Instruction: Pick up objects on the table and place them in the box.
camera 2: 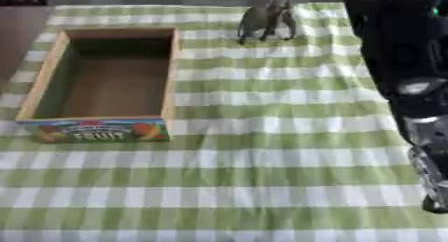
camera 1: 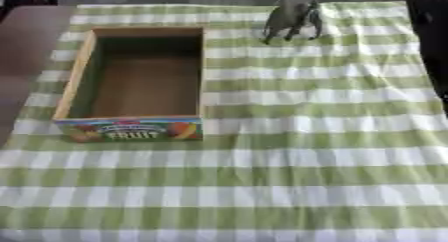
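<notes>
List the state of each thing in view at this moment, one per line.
Wooden fruit box: upright, open-topped, nothing visible inside.
Grey animal figure: standing upright on the cloth, outside the box, beyond its far right corner, untouched.
Right arm: along the right edge; hand state cannot be told.
Left hand: not in view.

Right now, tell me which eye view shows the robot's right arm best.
The right eye view: the right arm runs down that picture's whole right side, black with silver joints, above the green checked cloth. The left eye view catches only a dark strip of it at the upper right edge. Neither view shows its hand clearly.
</notes>
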You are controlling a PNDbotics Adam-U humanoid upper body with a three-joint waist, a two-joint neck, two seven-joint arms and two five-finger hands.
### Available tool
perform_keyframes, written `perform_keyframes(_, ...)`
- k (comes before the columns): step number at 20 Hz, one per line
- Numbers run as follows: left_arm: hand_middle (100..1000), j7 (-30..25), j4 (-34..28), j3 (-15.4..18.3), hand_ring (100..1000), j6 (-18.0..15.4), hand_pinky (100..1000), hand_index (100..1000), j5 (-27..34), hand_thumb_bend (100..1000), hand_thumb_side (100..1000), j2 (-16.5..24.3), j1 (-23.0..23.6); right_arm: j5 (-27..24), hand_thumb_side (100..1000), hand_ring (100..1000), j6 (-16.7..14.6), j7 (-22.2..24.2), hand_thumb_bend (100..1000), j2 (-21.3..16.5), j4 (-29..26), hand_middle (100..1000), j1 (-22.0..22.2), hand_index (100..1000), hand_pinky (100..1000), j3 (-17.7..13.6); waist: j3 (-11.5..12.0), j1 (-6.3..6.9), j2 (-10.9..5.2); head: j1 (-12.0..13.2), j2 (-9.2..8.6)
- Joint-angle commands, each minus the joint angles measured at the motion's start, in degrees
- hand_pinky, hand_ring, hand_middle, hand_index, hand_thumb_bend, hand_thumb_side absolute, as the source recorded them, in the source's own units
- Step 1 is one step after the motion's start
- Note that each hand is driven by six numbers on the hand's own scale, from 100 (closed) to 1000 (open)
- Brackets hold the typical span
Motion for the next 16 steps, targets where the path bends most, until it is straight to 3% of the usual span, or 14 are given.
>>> perform_keyframes(1, 706, -0.4, -1.3, -0.2, 377, -0.1, 354, 593, 0.0, 100, 774, 1.6, -0.3, 6.1, 959, 920, -3.3, 4.0, 193, 1.5, 5.9, 905, -3.3, 964, 918, 0.2, 0.2, 0.09, -0.79, -0.3, -1.24)
perform_keyframes(8, 707, -0.8, -1.3, -0.4, 377, -0.1, 353, 591, 0.2, 100, 775, 1.7, -0.4, 16.3, 951, 965, -9.5, 7.9, 223, 5.6, 17.1, 949, -6.8, 981, 937, 1.2, 0.7, 0.00, -0.47, -0.6, -4.60)
perform_keyframes(11, 707, -0.9, -1.3, -0.4, 377, -0.1, 352, 590, 0.2, 100, 775, 1.6, -0.4, 18.6, 887, 979, -11.7, 9.8, 229, 6.5, 20.7, 959, -7.5, 989, 946, 0.9, 0.9, -0.06, -0.26, -0.5, -5.22)
perform_keyframes(16, 707, -0.9, -1.3, -0.3, 376, 0.0, 351, 589, 0.1, 100, 776, 1.6, -0.4, 21.1, 873, 987, -14.3, 14.5, 235, 6.7, 25.0, 969, -7.8, 1000, 951, 0.3, 0.9, -0.15, 0.04, -0.3, -5.31)
